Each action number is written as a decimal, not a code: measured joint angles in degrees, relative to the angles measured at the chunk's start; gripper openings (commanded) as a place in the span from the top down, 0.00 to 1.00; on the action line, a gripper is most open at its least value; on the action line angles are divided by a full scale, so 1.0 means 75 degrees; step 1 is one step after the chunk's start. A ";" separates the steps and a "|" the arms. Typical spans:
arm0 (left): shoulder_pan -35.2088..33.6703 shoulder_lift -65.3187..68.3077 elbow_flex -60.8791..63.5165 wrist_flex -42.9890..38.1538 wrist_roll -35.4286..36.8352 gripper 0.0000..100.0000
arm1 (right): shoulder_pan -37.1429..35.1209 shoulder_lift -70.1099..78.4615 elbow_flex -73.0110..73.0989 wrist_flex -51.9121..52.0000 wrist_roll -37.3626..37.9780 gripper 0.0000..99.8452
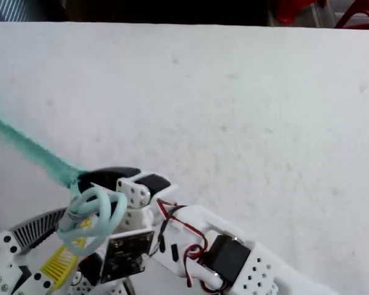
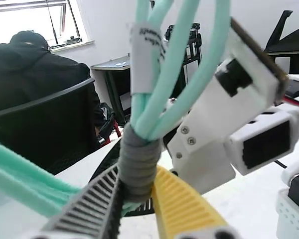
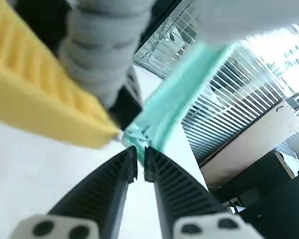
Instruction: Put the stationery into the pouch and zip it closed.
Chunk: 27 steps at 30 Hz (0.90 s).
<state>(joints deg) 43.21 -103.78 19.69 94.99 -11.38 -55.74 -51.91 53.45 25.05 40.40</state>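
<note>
The white table [image 1: 234,110] carries the teal cable [image 1: 24,144], which runs from nine o'clock toward seven. The right gripper [image 3: 140,154] is clamped on its near end. The left gripper holds its grey-wrapped part. The step looks like handling the bundled cable.

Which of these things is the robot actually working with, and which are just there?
Part of the job:
teal cable
right hand, pinching it
left hand, holding its grey-wrapped part

Just there:
table
black chair
</note>
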 measured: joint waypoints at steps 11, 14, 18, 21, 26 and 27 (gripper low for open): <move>0.0105 -0.0141 0.0105 -0.0457 -0.0094 0.98 | 0.1477 -0.0281 0.0516 0.0656 -0.0281 0.98; 0.0164 0.0246 0.0762 -0.1278 -0.0410 0.98 | 0.1875 -0.0809 0.0527 0.0891 -0.0305 0.98; -0.0270 0.0926 0.1664 -0.2649 -0.0738 0.98 | 0.2215 -0.1477 0.0527 0.1196 -0.0352 0.98; -0.0914 0.1278 0.2180 -0.3528 -0.0774 0.98 | 0.2192 -0.2040 0.0527 0.1512 -0.0551 0.98; -0.1547 0.1629 0.2743 -0.4759 -0.0797 0.98 | 0.2801 -0.3329 0.0527 0.1735 -0.0738 0.98; -0.1618 0.1723 0.2848 -0.4993 -0.0797 0.98 | 0.3012 -0.3599 0.0527 0.1735 -0.0762 0.98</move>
<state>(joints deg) 31.08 -90.86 41.05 57.54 -17.36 -33.14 -78.90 57.41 38.07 34.68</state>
